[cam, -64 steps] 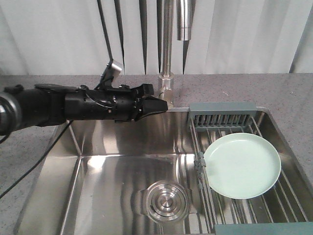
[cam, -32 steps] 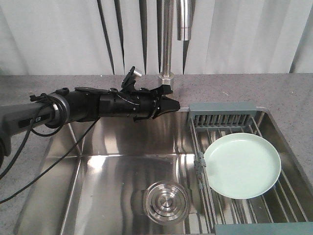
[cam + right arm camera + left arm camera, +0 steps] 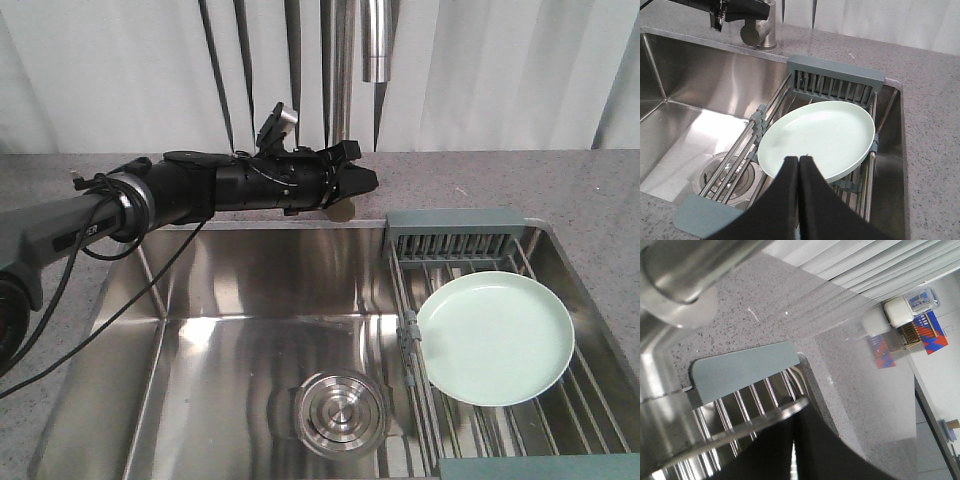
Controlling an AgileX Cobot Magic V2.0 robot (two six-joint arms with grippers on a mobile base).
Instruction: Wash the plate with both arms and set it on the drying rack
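The plate [image 3: 495, 338] lies flat on the drying rack [image 3: 455, 243], so the job looks done, with both grippers closed and empty.

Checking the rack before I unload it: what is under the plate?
The plate lies on the rack, its steel bars running beneath it over the sink. Whatever sits directly below the plate's middle is covered.

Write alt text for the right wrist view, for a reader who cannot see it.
A round, pale mint-green plate lies on a steel-wire drying rack across the right side of a stainless steel sink. The right gripper, fingers together, hovers at its near edge; another black arm reaches toward the faucet base.
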